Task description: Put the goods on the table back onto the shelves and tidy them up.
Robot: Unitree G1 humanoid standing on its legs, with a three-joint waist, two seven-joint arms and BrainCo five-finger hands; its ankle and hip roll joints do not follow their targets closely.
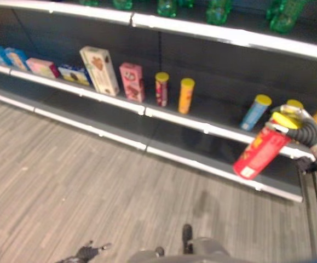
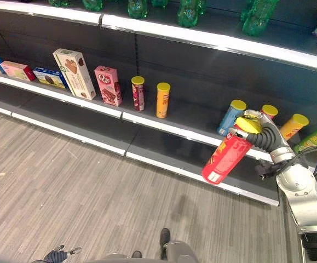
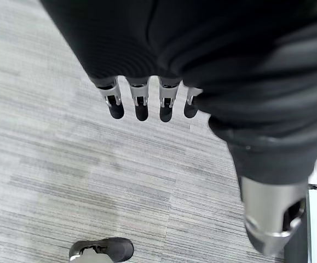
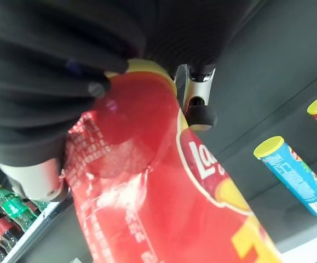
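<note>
The shelving (image 2: pixel 163 127) runs as a long diagonal band from the upper left of the frame down to the right edge, and the whole coming move turns on how the red can (image 2: pixel 228 158) lies against it: held in the right hand (image 2: pixel 259 136) at centre right, the can is tilted, its yellow lid up and to the right inside the hand and its base swung down and to the left, out in front of the shelf edge instead of standing upright on the board. The right hand's fingers are wrapped round the can's lidded end, and the right wrist view confirms that clasp, so this arm is plainly the one to place it. By my reading the can must be turned upright and carried back to the open stretch of board left of the blue can (image 2: pixel 230 116). The left hand (image 3: pixel 142 101) hangs low over the floor (image 2: pixel 49 192), fingers straight and carrying nothing. No table appears, the cans at the far right are cut off by the frame, and the can's far side stays hidden behind the hand.
</note>
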